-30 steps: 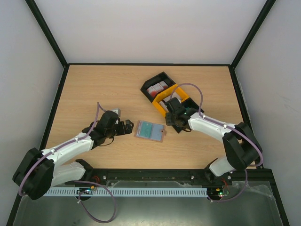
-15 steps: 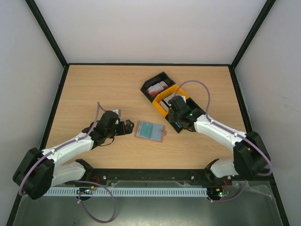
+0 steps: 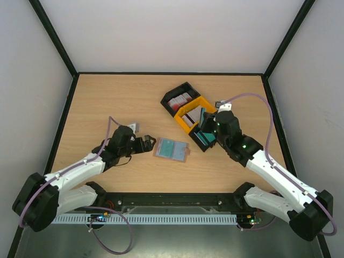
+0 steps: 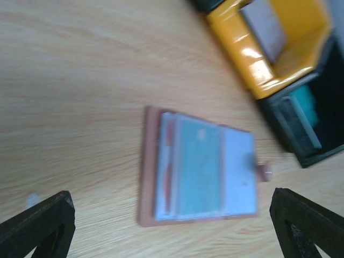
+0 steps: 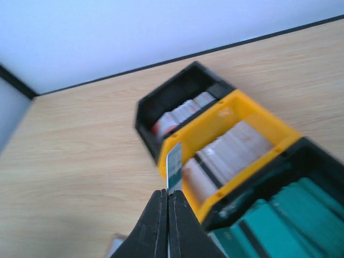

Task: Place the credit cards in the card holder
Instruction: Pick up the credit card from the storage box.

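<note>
Top external view puts the card holder point(image 3: 172, 149) lying open and flat on the wooden surface point(image 3: 118, 102), near its front middle, with a teal card point(image 3: 171, 147) showing in its pockets. The left jaws stand spread as wide as they go just to the holder's left, aimed at it but apart from it. In the left wrist view the holder point(image 4: 199, 172) sits between and beyond the two dark fingertips point(image 4: 40, 228), which grip nothing. The right jaws are pressed together on a single credit card point(image 5: 173, 161). It stands on edge above the fingers point(image 5: 156, 226), up over the yellow tray point(image 5: 209, 123) and well to the right of the holder. From above that card point(image 3: 202, 116) reads as teal. Three trays sit in a diagonal row behind and right of the holder: a far black tray point(image 3: 173, 91) with red-and-white cards point(image 3: 180, 100), the yellow tray with whitish-grey cards point(image 3: 188, 114), and a near black tray point(image 3: 199, 144) with teal cards point(image 3: 204, 137). Both wrist views are blurred. The held card is edge-on in the right wrist view, so its face cannot be read, and the right arm point(image 3: 269, 166) covers part of the near black tray.
</note>
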Motion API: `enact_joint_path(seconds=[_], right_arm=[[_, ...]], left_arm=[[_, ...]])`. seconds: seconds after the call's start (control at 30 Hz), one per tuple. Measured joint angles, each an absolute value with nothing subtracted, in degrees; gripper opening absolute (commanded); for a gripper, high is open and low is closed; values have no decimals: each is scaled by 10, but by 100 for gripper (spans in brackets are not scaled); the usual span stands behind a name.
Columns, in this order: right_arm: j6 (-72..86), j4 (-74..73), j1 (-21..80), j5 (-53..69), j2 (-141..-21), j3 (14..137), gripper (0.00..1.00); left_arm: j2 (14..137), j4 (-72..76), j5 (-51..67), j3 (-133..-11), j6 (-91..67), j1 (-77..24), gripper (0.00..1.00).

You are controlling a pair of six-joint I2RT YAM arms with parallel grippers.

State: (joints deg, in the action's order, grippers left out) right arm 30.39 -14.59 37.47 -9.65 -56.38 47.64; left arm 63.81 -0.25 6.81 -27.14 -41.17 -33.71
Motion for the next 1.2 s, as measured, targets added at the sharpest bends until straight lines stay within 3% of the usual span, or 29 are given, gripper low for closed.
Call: enact_joint_path(seconds=[0.37, 0.57, 0.73, 0.87, 0.97, 1.2], right_arm=[[470, 100, 375, 163, -533, 336, 2], [589, 263, 375, 262, -576, 282, 2], [661, 365, 375, 313, -609, 260, 2], [701, 427, 375, 339, -629, 255, 2], [725, 463, 375, 354, -646, 255, 2], [747, 501, 375, 376, -668, 254, 3]], left_arm=[[490, 187, 186, -213, -536, -337, 100], [510, 309, 239, -184, -638, -337, 99], [551, 404, 282, -179, -703, -339, 93], [580, 473, 305, -171, -744, -349, 75], [605, 512, 314, -171, -772, -355, 50], [628, 578, 320, -170, -792, -361, 5]])
